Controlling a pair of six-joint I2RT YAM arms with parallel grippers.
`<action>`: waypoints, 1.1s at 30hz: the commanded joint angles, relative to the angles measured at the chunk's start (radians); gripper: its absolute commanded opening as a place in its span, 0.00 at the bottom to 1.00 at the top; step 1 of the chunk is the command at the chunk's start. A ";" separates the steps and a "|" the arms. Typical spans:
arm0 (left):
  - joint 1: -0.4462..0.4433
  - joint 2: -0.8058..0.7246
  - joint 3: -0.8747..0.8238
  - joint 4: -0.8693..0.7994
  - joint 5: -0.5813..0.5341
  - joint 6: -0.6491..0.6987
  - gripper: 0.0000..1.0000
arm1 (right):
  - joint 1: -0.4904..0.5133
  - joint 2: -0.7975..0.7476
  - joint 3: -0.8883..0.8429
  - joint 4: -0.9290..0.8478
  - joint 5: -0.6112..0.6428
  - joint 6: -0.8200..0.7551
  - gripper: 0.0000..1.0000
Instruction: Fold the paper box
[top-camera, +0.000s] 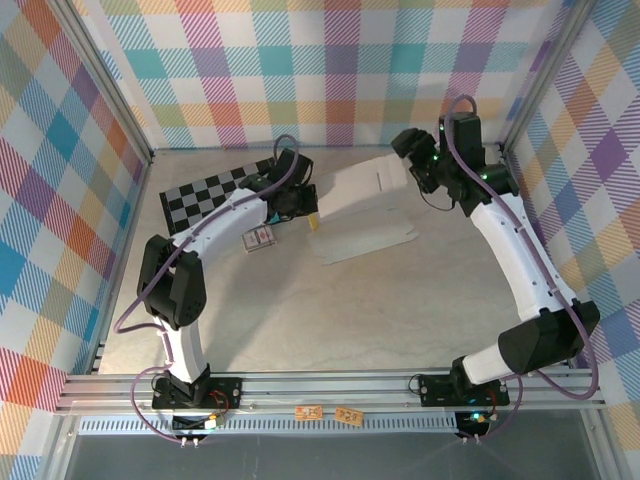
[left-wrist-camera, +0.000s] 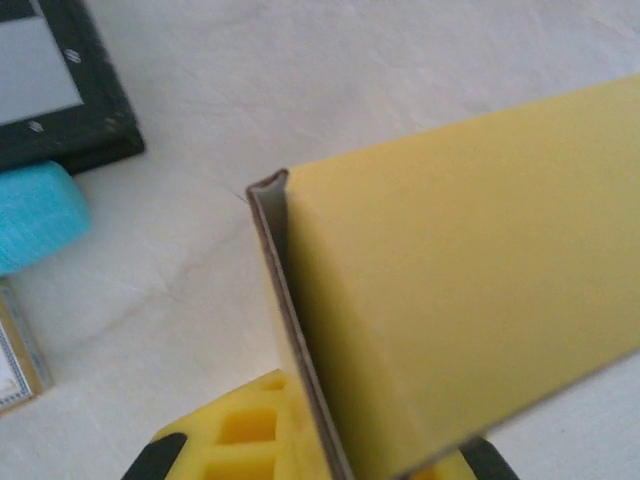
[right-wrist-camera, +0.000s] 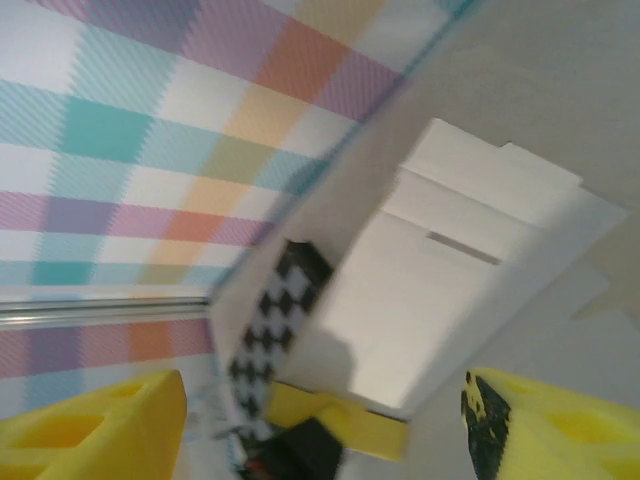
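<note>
With left gripper (left-wrist-camera: 335, 452), clamps a raised wall of the paper box (top-camera: 365, 215), just beside the checkered board (top-camera: 215, 195); holds right gripper (right-wrist-camera: 320, 430) jaws apart, nearby. Looks early: one panel up, remaining flaps flat.

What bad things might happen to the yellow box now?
The left fingers pinch only a thin edge of the paper box, so it may slip out or crease. The right fingers are open and hold nothing, so the lifted panel may flop flat. The small card pack lies close to the left arm and might get bumped.
</note>
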 joint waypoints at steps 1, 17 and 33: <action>0.006 -0.057 0.037 -0.163 0.138 0.046 0.00 | 0.000 -0.005 0.039 -0.216 0.049 -0.111 0.72; 0.003 -0.142 -0.004 -0.240 0.246 0.165 0.00 | -0.080 -0.071 -0.126 -0.176 -0.224 -0.378 0.72; 0.044 -0.044 0.111 -0.281 0.400 0.293 0.00 | -0.184 -0.169 -0.396 -0.064 -0.355 -0.876 0.62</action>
